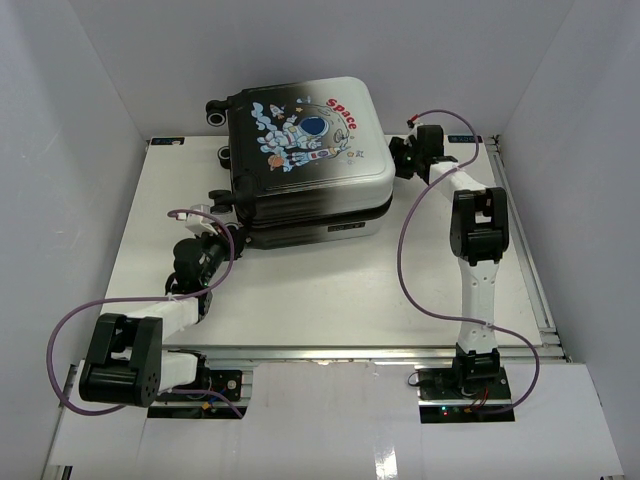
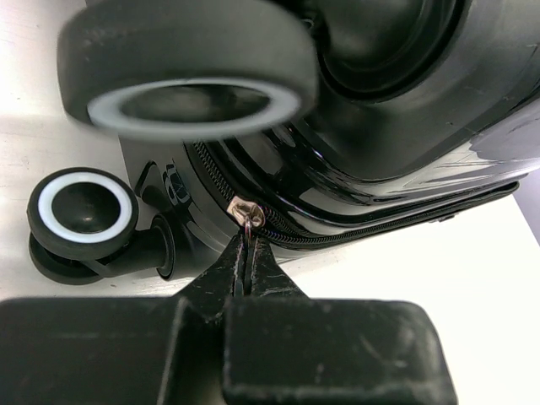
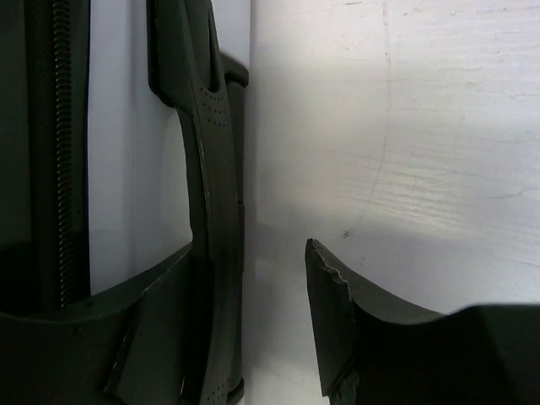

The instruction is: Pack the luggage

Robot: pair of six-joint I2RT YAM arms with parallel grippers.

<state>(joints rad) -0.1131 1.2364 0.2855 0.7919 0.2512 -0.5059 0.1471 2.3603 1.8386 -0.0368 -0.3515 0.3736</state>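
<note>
The luggage [image 1: 310, 160] lies flat and closed at the back of the table, astronaut and red "Space" print facing up. My left gripper [image 1: 232, 233] is at its near left corner. In the left wrist view the left gripper [image 2: 246, 246] is shut on the metal zipper pull [image 2: 251, 214] on the black zipper rim [image 2: 354, 229]. My right gripper [image 1: 402, 158] is at the luggage's right side. In the right wrist view it [image 3: 253, 270] is open, with the luggage's black side handle [image 3: 207, 169] lying against the left finger [image 3: 152, 312]; the right finger [image 3: 325, 304] is apart from it.
Two black caster wheels [image 2: 84, 211] [image 2: 181, 76] with white rings stand close to the left gripper. The white table [image 1: 330, 300] has raised walls at the left, right and back. A metal rail [image 1: 535, 290] runs along its right edge. Purple cables loop beside both arms.
</note>
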